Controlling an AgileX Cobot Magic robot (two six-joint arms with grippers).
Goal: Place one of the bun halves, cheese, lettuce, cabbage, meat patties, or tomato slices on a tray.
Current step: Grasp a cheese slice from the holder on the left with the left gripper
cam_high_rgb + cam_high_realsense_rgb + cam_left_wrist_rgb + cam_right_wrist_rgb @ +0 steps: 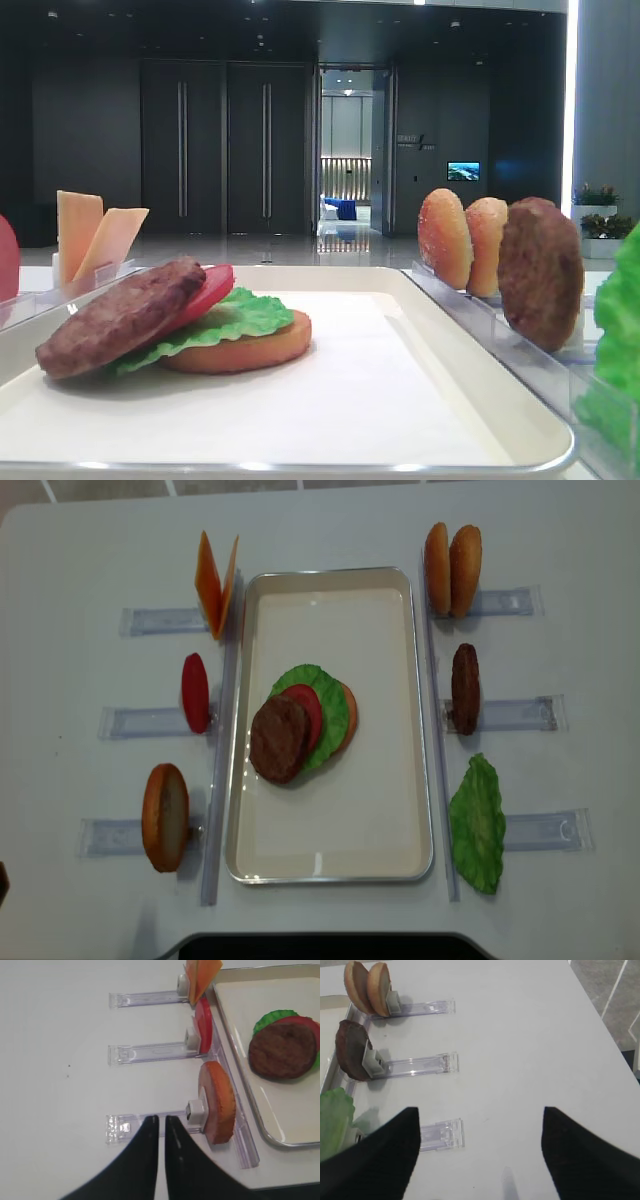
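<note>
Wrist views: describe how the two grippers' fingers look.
The left gripper has matte black fingers that taper to narrow tips. The right gripper has the same black finish, with broad wedge-shaped fingers showing a faint fine texture. No cables or markings are visible.

Carrying everything: a white table [330,920]. Sitting centrally on it, the cream tray [330,865]. Flanking the tray, lying flat on the tabletop, six clear slotted racks [515,714], three running out along each long side.
</note>
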